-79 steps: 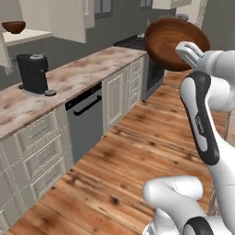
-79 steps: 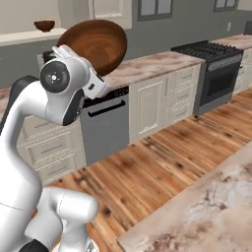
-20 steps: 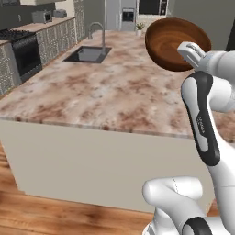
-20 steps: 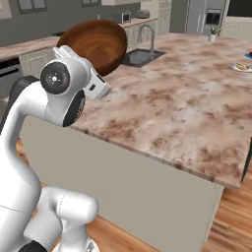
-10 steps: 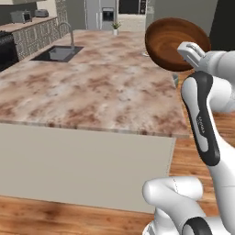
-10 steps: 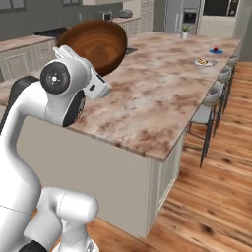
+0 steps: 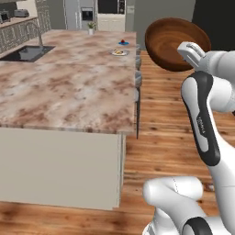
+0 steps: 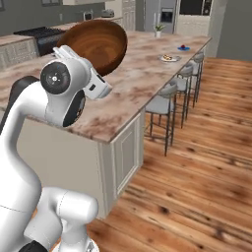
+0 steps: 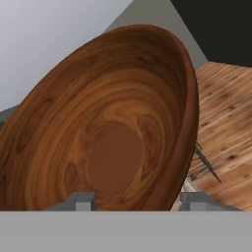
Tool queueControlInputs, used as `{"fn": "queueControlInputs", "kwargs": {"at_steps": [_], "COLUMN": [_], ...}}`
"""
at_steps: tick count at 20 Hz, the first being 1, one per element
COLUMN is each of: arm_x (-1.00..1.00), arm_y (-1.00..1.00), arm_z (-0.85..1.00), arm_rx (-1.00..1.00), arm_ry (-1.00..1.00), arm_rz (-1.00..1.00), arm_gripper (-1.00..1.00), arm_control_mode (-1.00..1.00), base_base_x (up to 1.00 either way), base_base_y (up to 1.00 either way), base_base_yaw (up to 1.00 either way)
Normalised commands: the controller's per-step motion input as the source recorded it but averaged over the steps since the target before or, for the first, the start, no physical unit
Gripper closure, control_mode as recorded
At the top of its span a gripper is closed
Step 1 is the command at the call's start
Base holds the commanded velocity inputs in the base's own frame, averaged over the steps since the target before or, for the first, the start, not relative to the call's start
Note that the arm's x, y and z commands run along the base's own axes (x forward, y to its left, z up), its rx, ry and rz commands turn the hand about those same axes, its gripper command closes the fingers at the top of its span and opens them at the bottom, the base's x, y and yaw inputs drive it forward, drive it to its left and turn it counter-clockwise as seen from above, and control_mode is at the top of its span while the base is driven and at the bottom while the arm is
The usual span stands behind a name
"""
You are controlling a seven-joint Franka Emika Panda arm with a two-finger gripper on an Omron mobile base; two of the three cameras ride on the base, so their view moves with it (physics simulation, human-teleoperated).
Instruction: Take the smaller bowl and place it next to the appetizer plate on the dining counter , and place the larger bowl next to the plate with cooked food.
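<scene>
Wooden big bowl (image 7: pixel 176 43) sits clamped in the hand (image 9: pixel 133 204), not yet set beside the hot-dog plate (image 7: pixel 119 53) on the bench (image 7: pixel 69 87).

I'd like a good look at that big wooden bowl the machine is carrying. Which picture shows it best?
The hand view: the larger bowl is seen up close, with its grain and its inside plain between the fingers. The left base view shows the whole bowl tilted, held high. The right base view shows it partly behind the arm.
</scene>
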Motion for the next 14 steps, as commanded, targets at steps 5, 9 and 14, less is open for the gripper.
{"fn": "queueControlInputs", "kwargs": {"at_steps": [5,9,14], "arm_x": [0.00,0.00,0.00], "arm_y": [0.00,0.00,0.00], "arm_z": [0.00,0.00,0.00], "arm_rx": [0.00,0.00,0.00], "arm_ry": [0.00,0.00,0.00], "arm_rz": [0.00,0.00,0.00], "arm_gripper": [1.00,1.00,1.00], "arm_control_mode": [1.00,1.00,1.00], "base_base_x": [0.00,0.15,0.51], "base_base_y": [-0.85,-0.70,-0.46], "base_base_yaw": [-0.11,-0.11,-0.10]}}
